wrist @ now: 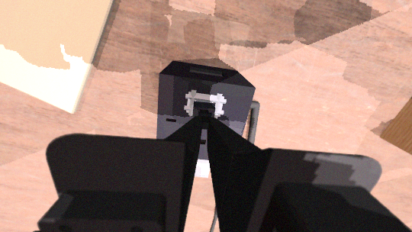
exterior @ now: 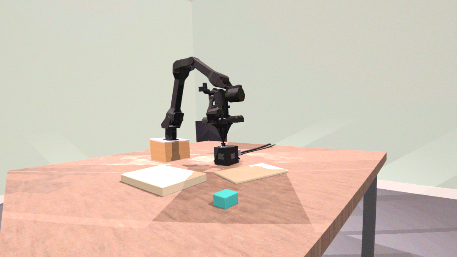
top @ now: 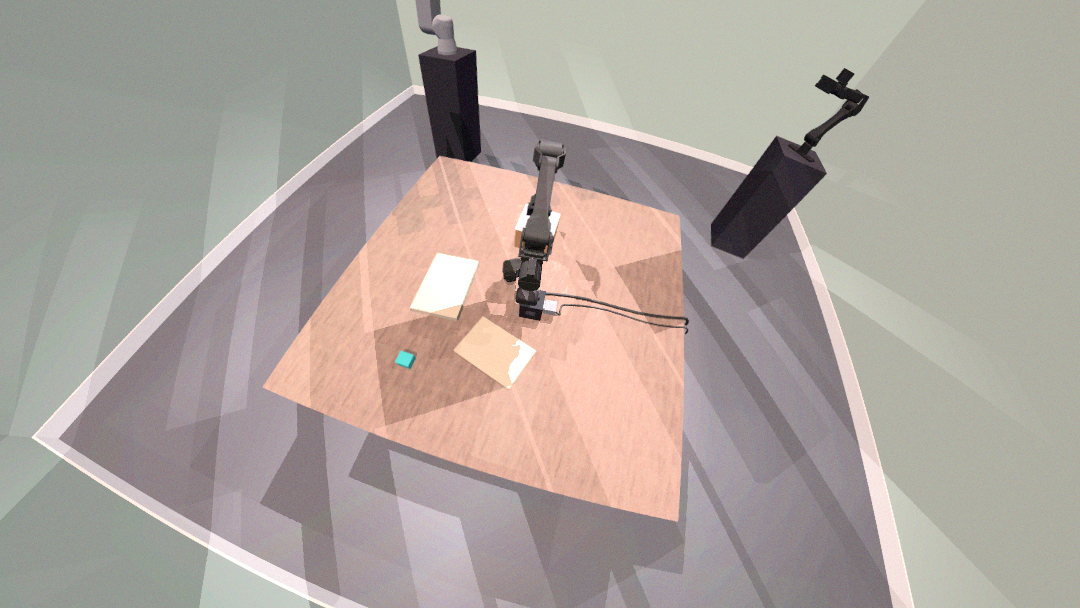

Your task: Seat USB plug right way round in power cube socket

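The black power cube [top: 530, 311] [exterior: 226, 156] [wrist: 179, 93] stands on the table. A pale frame [wrist: 220, 98] surrounds the socket on its top. My gripper [exterior: 223, 141] [wrist: 204, 123] points down over the cube, its fingertips together just above the top face. It is shut on the small black USB plug [exterior: 223, 144] [wrist: 204, 111], which stands upright at the socket. The fingers cover most of the plug, so its depth and which way round it is cannot be told. In the top view the arm hides the plug and fingertips.
A white plug block [top: 550, 306] [wrist: 202, 169] sits at the cube's side, with dark cables [top: 619, 304] [exterior: 254, 150] running off. A thick cream slab [top: 444, 285] [exterior: 163, 177], thin board [top: 487, 351] [exterior: 249, 173] and teal block [top: 405, 358] [exterior: 225, 198] lie nearby. The arm stands on a wooden box [exterior: 169, 150].
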Controlling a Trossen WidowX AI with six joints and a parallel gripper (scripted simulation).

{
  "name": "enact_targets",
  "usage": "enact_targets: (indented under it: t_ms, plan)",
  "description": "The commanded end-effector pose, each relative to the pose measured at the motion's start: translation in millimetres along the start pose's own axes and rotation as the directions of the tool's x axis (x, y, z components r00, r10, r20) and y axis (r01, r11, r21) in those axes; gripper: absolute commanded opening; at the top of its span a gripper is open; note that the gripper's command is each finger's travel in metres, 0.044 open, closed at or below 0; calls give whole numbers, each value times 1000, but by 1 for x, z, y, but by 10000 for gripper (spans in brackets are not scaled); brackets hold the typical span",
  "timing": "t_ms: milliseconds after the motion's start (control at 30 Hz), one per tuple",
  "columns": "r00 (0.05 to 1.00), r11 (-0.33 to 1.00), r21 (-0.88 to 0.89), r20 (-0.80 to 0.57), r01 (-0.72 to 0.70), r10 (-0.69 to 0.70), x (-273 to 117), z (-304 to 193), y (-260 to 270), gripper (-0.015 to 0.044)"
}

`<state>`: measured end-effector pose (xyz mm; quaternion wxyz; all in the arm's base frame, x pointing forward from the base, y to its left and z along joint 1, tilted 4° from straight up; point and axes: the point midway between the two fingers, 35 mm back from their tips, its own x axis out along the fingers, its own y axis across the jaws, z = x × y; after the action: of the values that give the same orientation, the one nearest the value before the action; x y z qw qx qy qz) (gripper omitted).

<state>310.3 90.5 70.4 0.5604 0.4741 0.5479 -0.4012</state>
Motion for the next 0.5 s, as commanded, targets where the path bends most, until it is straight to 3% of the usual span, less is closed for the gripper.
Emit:
enact_targets:
  t_ms: [0,467]
  plan:
    - [1000,1000,0,0,0,0,0,0,0,0]
    - [1000,1000,0,0,0,0,-6,0,0,0]
